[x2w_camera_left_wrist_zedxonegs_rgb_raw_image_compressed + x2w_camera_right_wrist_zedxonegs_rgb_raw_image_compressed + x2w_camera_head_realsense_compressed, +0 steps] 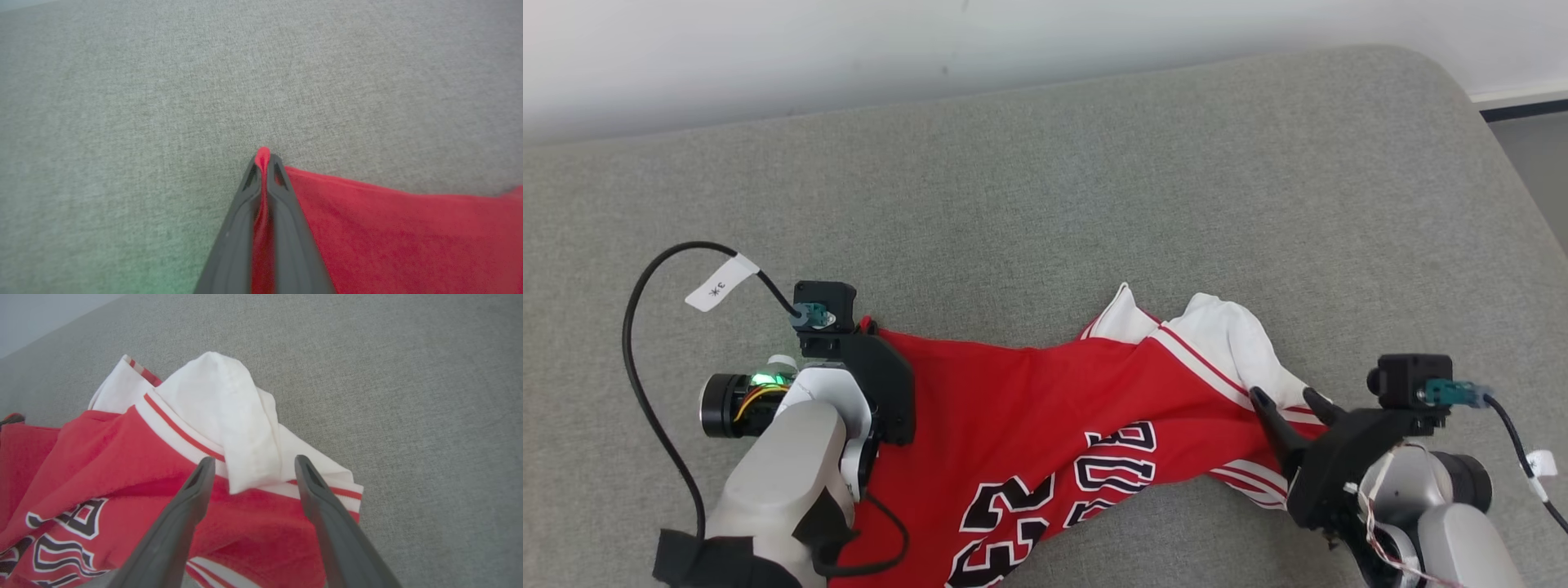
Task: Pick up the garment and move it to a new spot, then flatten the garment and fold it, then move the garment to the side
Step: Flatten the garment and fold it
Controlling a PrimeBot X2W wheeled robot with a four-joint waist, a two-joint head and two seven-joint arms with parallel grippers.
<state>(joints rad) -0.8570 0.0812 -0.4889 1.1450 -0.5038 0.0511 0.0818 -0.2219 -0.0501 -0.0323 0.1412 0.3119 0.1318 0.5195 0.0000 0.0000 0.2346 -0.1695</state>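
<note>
My left pincer (266, 165) is clenched on a red corner of the basketball jersey (1029, 408). The jersey lies crumpled toward the near edge of the grey cushioned surface (1045, 188), its long axis running from that corner across to my right. My right pincer (253, 469) is released, jaws spread either side of the bunched white-trimmed end (241, 416), so I judge that arm closes next to stretch the cloth flat.

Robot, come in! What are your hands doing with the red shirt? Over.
Left gripper shut on jersey corner. Right gripper open over its white-trimmed end. Jersey crumpled, not flat. Nothing in the way.
</note>
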